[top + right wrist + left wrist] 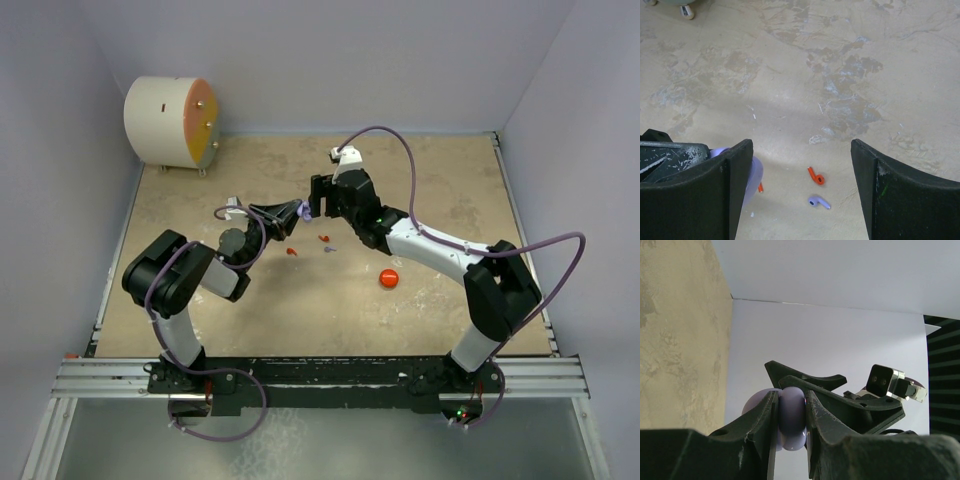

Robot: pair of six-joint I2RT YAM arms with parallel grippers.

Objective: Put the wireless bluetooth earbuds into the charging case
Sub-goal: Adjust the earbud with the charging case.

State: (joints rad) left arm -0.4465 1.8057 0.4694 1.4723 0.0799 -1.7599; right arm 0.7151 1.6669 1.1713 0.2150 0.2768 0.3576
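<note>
Lying nearest the arm bases, the red case (388,278) sits alone on the surface (840,75); just beyond it a red earbud (815,176), a lavender earbud (819,202) and a half-hidden second red earbud (760,187) lie loose, none in a case. Above them the left end effector (791,407) pinches the lavender case (792,430) on edge in mid-air, probably presenting it to the right end effector (801,165), whose jaws stand spread with one finger just beside it, likely ready to steady or open it. Farthest back, a cream drum (170,122) rests in the corner.
</note>
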